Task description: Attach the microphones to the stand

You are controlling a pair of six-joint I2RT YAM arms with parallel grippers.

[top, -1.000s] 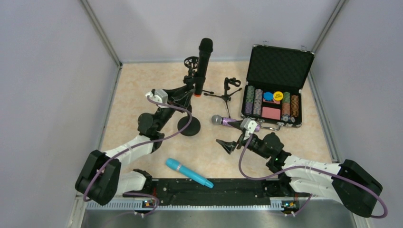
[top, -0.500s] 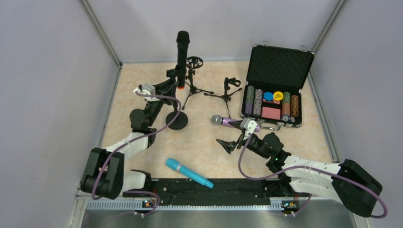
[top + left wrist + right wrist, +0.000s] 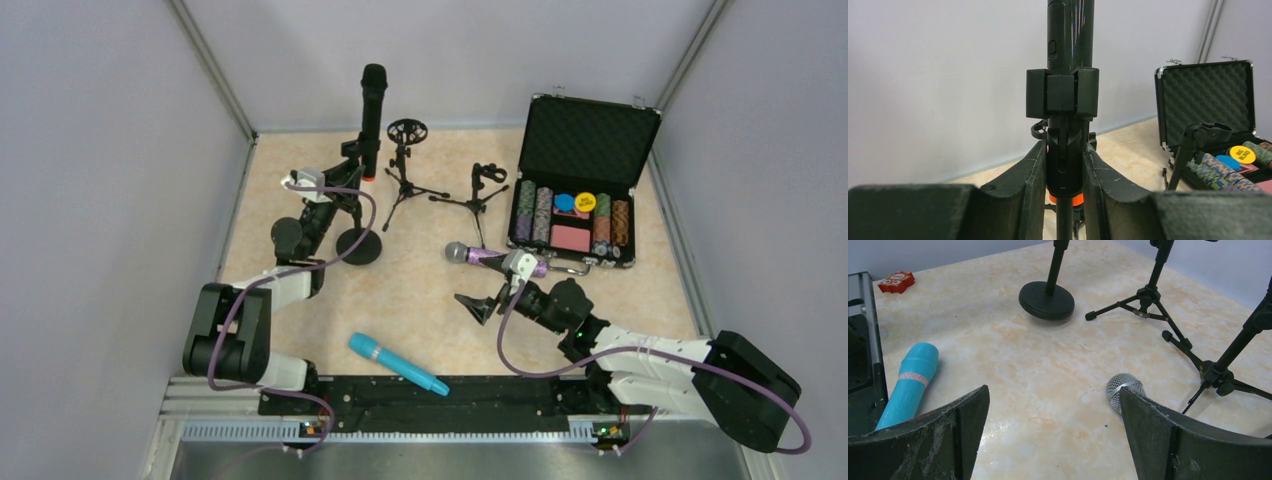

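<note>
The all-black microphone (image 3: pixel 372 108) with the orange end ring (image 3: pixel 1076 200) stands upright in the clip (image 3: pixel 1063 92) of the round-base stand (image 3: pixel 358 246). My left gripper (image 3: pixel 352 176) is shut on the upper part of that stand. The purple glitter microphone (image 3: pixel 482 256) lies on the table, and its silver grille (image 3: pixel 1123 387) is just beside my right finger. My right gripper (image 3: pixel 497 285) is open and empty (image 3: pixel 1053 405) low over the table. The cyan microphone (image 3: pixel 397 364) lies near the front; it also shows in the right wrist view (image 3: pixel 910 382).
Two tripod stands stand at the back, one with a round mount (image 3: pixel 405 165) and one with a clip (image 3: pixel 484 188). An open poker-chip case (image 3: pixel 578 200) sits at the back right. A small red object (image 3: pixel 896 281) lies at the far left. Walls close off three sides.
</note>
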